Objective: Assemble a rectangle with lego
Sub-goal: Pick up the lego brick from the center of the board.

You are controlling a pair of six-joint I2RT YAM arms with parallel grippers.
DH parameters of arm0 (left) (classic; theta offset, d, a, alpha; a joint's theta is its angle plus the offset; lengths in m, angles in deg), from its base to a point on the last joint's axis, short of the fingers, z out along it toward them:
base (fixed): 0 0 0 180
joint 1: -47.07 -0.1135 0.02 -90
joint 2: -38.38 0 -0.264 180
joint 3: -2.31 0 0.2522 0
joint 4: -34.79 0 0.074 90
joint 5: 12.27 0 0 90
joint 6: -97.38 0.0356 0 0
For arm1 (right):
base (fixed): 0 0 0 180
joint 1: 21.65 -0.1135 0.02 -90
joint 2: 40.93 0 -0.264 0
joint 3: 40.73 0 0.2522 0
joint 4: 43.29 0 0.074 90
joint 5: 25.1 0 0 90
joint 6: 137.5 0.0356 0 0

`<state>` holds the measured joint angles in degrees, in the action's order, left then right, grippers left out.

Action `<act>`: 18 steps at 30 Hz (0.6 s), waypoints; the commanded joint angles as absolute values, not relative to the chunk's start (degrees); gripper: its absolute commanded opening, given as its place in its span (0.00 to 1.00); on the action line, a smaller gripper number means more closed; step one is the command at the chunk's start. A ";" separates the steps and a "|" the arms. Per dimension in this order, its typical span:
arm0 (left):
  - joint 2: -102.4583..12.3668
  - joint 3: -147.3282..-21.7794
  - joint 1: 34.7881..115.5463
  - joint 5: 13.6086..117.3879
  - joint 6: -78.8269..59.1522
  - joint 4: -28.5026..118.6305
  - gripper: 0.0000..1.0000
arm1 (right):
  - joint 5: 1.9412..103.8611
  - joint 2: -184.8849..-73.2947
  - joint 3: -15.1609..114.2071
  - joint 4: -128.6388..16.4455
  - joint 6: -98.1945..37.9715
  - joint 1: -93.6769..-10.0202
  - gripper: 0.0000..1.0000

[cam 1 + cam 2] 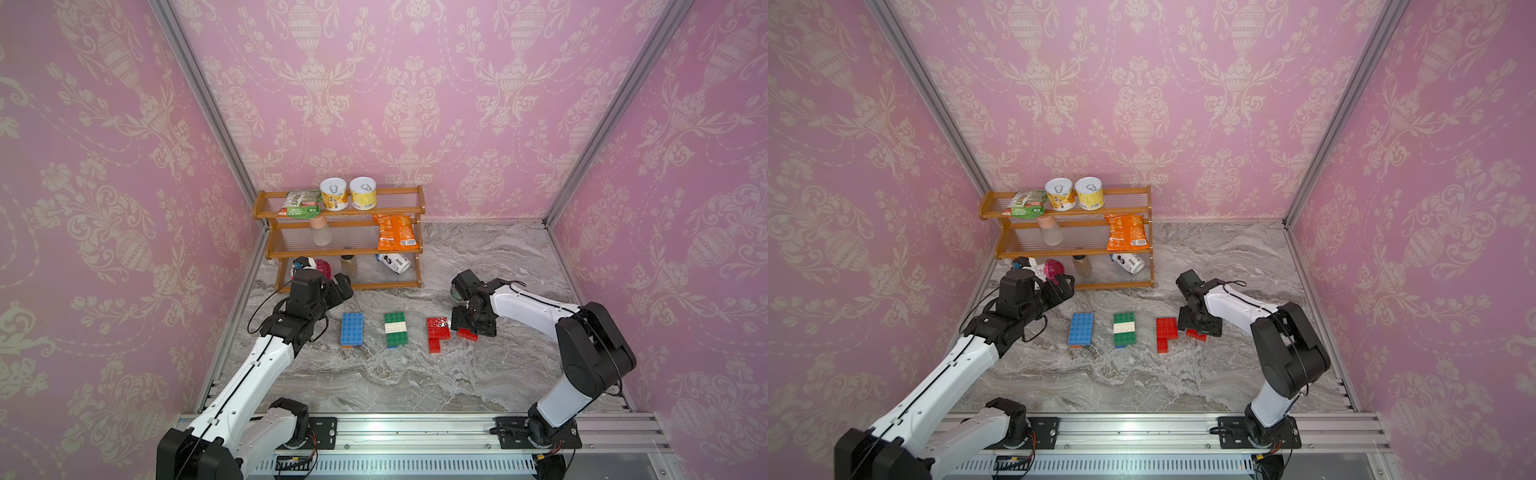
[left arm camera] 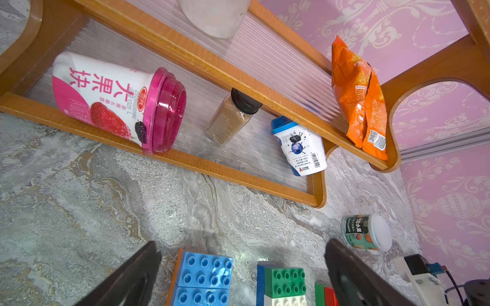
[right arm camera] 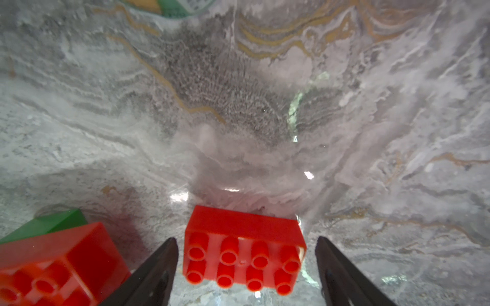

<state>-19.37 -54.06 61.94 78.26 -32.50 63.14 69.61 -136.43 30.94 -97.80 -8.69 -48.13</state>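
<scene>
Three lego groups lie in a row on the marble table: a blue slab [image 1: 351, 329] [image 1: 1080, 329], a green and white stack [image 1: 395, 329] [image 1: 1124, 329], and a red stepped piece [image 1: 437, 333] [image 1: 1166, 332]. Just right of the red piece sits a loose red brick [image 1: 467, 334] [image 3: 244, 249], studs facing the wrist camera. My right gripper [image 1: 473, 329] [image 3: 246, 239] is open and straddles this brick, with a gap on each side. My left gripper [image 1: 343, 291] [image 2: 242, 242] is wide open and holds nothing. It hovers behind the blue slab [image 2: 204, 273], near the shelf.
A wooden three-tier shelf [image 1: 345, 249] at the back left holds cans, snack bags, bottles and yoghurt cups. A small green-labelled jar [image 2: 366, 233] lies on the table behind the right gripper. Pink walls close in both sides; a metal rail [image 1: 415, 432] runs along the front.
</scene>
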 commanded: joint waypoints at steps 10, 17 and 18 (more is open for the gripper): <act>-19.71 -54.44 62.42 78.97 -31.73 63.76 0.99 | 69.56 -135.49 29.66 -98.80 -6.98 -47.92 0.78; -19.80 -54.52 62.37 78.98 -31.90 63.75 0.99 | 69.01 -135.44 28.74 -98.09 -6.56 -47.88 0.70; -19.80 -54.48 62.39 79.02 -31.84 63.82 0.99 | 69.02 -135.39 28.75 -98.01 -6.59 -47.83 0.67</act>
